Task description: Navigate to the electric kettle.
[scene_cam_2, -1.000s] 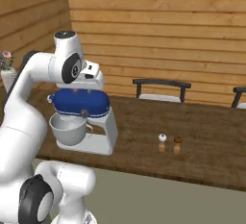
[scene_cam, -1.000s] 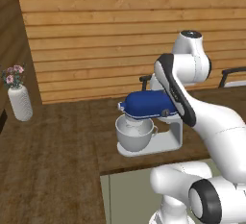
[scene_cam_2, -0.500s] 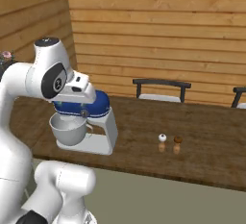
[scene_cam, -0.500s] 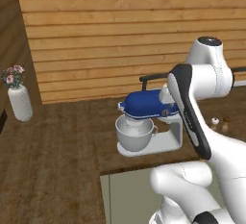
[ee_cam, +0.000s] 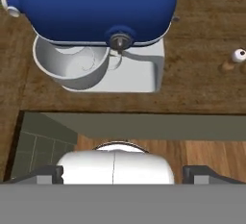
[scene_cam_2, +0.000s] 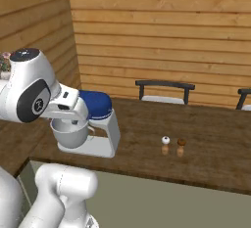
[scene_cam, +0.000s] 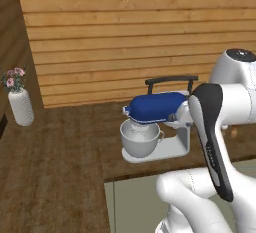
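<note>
The electric kettle is out of view. Straight ahead on the dark wooden counter (scene_cam: 70,142) stands a blue stand mixer (scene_cam: 152,108) with a white bowl (scene_cam: 140,139); the same mixer (scene_cam_2: 95,103) sits behind my arm in the right base view. The hand view looks down on the mixer (ee_cam: 96,9) and its bowl (ee_cam: 72,67). My gripper (ee_cam: 122,174) hangs above the counter's near edge. Its fingertips (ee_cam: 45,174) stand wide apart with nothing between them, so it is open.
A white vase with pink flowers (scene_cam: 20,104) stands at the far left of the counter. A salt shaker (scene_cam_2: 165,145) and a pepper shaker (scene_cam_2: 181,147) stand right of the mixer. Dark chairs (scene_cam_2: 164,90) line the far side, against a wooden plank wall (scene_cam: 130,32).
My arm has swung: its upper links shifted right in the left base view and left in the right base view. The mixer, vase and counter keep their places.
</note>
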Motion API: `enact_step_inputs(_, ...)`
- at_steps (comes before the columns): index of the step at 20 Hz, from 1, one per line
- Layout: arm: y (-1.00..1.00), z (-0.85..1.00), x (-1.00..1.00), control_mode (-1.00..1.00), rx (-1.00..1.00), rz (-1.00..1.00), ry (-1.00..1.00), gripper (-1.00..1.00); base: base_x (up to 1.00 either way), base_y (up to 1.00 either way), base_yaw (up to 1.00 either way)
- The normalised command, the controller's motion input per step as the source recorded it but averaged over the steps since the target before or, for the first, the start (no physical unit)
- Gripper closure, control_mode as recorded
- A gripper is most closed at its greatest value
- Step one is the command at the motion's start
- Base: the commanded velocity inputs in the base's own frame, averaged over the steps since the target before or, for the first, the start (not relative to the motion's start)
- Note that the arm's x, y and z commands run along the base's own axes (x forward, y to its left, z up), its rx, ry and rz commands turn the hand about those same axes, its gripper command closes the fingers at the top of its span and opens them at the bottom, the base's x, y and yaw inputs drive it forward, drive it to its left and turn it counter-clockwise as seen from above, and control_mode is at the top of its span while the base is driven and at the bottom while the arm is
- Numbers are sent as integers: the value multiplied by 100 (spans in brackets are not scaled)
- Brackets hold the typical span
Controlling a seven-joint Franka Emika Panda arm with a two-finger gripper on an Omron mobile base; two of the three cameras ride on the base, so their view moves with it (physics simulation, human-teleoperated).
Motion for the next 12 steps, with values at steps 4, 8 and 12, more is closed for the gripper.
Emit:
enact_step_inputs(4,0,0,0,100,0,0,0,-100,-24,-30,-16)
enact_step_inputs(8,0,0,0,100,0,0,0,-100,-3,-78,-51)
enact_step_inputs(12,0,0,0,100,0,0,0,-100,0,-49,-83)
